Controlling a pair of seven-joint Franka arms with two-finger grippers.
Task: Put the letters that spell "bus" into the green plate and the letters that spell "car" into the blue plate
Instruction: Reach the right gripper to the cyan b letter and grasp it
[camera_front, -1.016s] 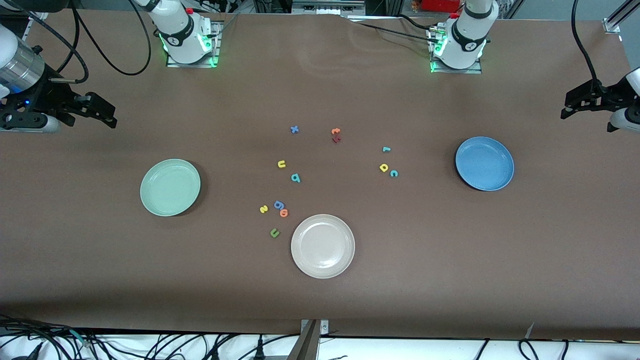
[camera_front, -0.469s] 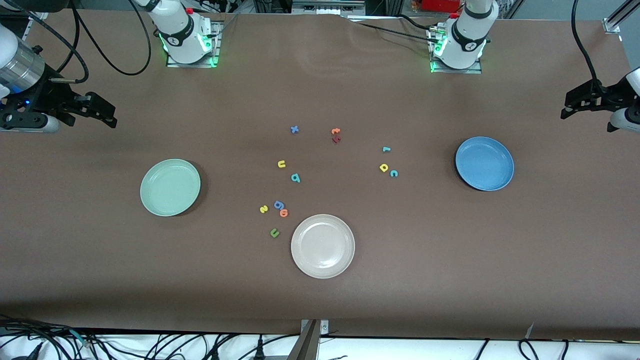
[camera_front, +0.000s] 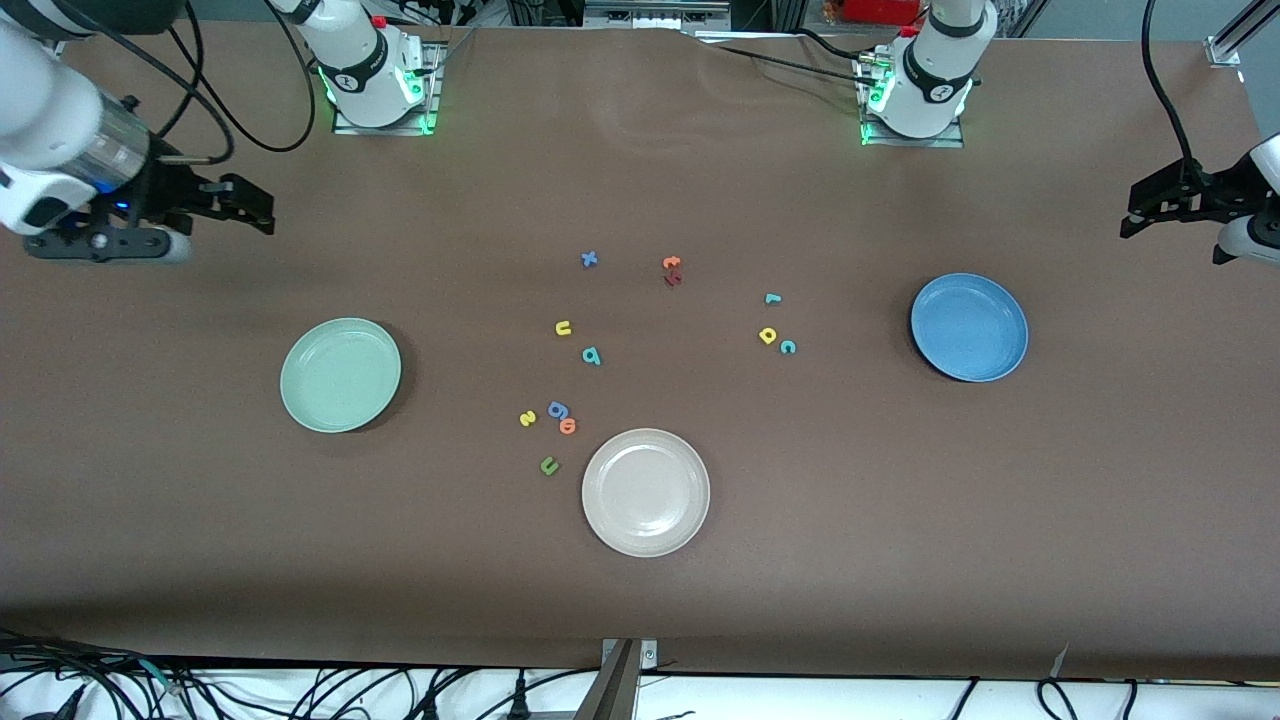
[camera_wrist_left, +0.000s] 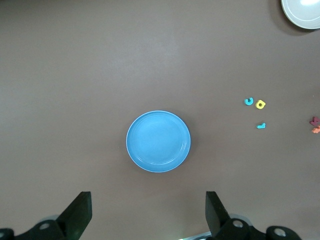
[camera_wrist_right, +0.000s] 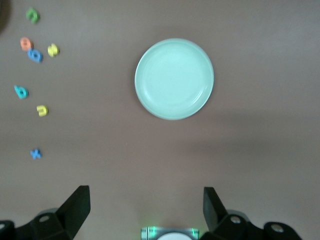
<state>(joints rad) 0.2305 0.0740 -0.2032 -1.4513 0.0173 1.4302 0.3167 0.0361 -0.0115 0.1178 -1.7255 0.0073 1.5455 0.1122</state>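
The right gripper (camera_front: 255, 205) hung over bare table at the right arm's end, fingers (camera_wrist_right: 75, 205) wide apart and holding nothing. The left gripper (camera_front: 1150, 205) waited over the table at the left arm's end, its fingers (camera_wrist_left: 215, 212) likewise spread and empty.

The green plate (camera_front: 341, 375) sat toward the right arm's end with nothing in it; the blue plate (camera_front: 969, 327) sat toward the left arm's end, also without letters. A beige plate (camera_front: 646, 492) lay between them, nearer the front camera.

All letters lay on the table (camera_front: 900, 520) between the plates. The yellow u (camera_front: 563, 328) and teal b (camera_front: 591, 356) sat near each other; the yellow s (camera_front: 527, 418) lay nearer the camera, beside a blue g (camera_front: 558, 409) and an orange o (camera_front: 568, 426) — those two touching. A green u (camera_front: 549, 465) lay just by the beige plate.

Closer to the blue plate, the yellow a (camera_front: 767, 336) and teal c (camera_front: 788, 347) sat side by side, the teal r (camera_front: 772, 298) a little farther from the camera. An orange t (camera_front: 671, 263) touched a dark red letter (camera_front: 673, 279); a blue x (camera_front: 589, 260) lay apart.
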